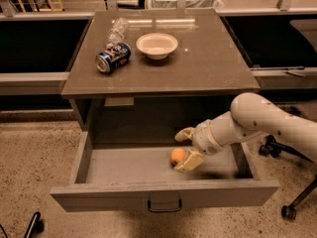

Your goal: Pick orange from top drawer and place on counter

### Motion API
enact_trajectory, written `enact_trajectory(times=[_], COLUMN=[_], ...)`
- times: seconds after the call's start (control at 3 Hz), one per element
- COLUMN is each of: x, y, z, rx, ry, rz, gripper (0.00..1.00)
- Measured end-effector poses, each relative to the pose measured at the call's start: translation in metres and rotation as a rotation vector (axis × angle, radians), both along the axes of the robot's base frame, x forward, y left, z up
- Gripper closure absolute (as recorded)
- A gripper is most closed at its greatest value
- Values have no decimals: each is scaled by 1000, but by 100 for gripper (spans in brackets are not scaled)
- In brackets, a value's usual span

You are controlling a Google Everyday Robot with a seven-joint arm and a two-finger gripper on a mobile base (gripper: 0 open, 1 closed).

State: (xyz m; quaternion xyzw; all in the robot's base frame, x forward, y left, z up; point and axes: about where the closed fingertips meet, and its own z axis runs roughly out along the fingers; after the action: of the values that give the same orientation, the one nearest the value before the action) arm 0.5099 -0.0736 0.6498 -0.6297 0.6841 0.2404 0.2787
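Note:
The top drawer (89, 162) is pulled open below the counter (198, 68). The orange (176, 155) lies on the drawer floor, right of centre. My gripper (179, 151) reaches into the drawer from the right on a white arm. Its tan fingers (190, 161) are spread, one behind the orange and one in front of it, so the orange sits between them at their tips. I cannot tell whether the fingers touch the fruit. The orange rests on the drawer floor.
On the counter stand a white bowl (157, 45), a blue can on its side (113, 57) and a crumpled clear plastic bottle (117, 31). The drawer's front panel carries a dark loop handle (164, 206). An office chair base (290, 209) stands at the right on the speckled floor.

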Motion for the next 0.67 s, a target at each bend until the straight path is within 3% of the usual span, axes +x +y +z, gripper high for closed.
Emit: enact_trajectory(times=[0.33, 0.67], x=[2, 0], y=[8, 13], z=[-28, -50], rx=[28, 45], ry=[19, 46], rz=[14, 15], gripper=[28, 45])
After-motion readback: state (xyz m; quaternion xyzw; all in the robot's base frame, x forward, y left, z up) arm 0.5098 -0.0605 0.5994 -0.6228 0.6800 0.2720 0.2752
